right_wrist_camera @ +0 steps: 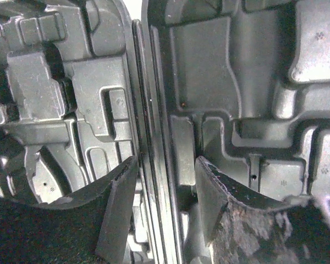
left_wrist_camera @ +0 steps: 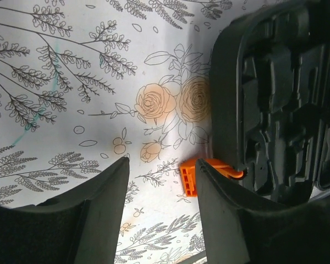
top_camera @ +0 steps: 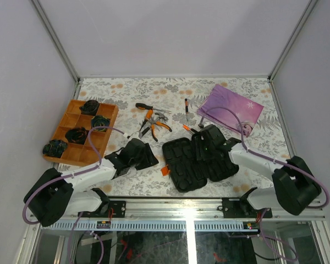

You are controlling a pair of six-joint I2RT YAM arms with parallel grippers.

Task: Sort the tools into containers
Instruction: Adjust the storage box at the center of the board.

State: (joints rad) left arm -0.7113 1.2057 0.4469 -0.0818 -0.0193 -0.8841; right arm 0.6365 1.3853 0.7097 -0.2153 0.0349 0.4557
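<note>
Left fingers (left_wrist_camera: 99,214), parted, hang beside the orange latch (left_wrist_camera: 192,177) of the open tool case (top_camera: 179,164); right fingers (right_wrist_camera: 113,214), parted, straddle the case's hinge ridge (right_wrist_camera: 148,137) (nothing gripped by either); tools (top_camera: 154,122) lie on the counter (top_camera: 121,88) beyond the case.

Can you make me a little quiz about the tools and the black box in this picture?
1. True or false: the case is shut.
2. Where are the pliers? A) inside the case B) on the table behind the case C) under the case
3. Fill in: the case's little latch is coloured ____.
Key: 1 false; 2 B; 3 orange.
</note>
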